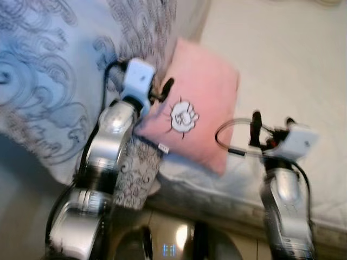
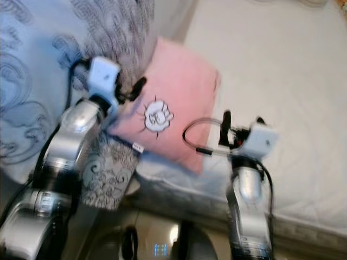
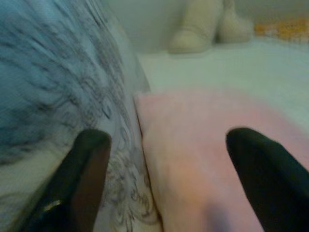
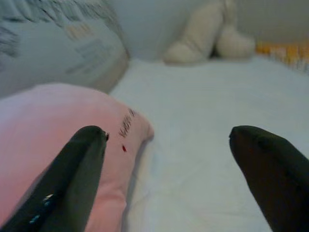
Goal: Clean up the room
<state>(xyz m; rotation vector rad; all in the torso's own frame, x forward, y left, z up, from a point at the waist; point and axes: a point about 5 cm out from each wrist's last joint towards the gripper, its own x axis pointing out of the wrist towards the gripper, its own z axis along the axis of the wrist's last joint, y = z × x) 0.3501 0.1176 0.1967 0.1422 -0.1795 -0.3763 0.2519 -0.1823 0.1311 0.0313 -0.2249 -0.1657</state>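
A bed (image 1: 282, 70) with a plain white sheet runs across the scene, its near edge just in front of the robot. Over its left part lies a big pale-blue quilt (image 1: 43, 81) printed with dark swirls, bunched up and hanging down the bedside. Against the quilt's edge rests a pink pillow (image 1: 198, 103), tilted, with a small white cartoon patch near its lower middle and a tag at its low corner; that corner lies within the mattress edge. Far back on the sheet, in the wrist views, sits a cream plush toy (image 4: 212, 34).

The left gripper (image 1: 162, 93) is up at the pillow's left edge, where pillow and quilt meet. In its wrist view the two black fingers (image 3: 82, 179) stand wide apart, the pillow's border between them, nothing clamped. The right gripper (image 1: 271, 122) hovers over the sheet just right of the pillow; its fingers (image 4: 72, 179) are likewise spread wide and empty, the pillow's side by one of them.

The step in hand looks like taking the pillow, probably to set it properly on the bed. Neither gripper has a hold yet. The next move would call for the left gripper to advance a little and pinch the soft edge deep enough not to slip, with the right closing in on the other side if two holds are wanted. The picture is blurred, so exact contact cannot be judged.
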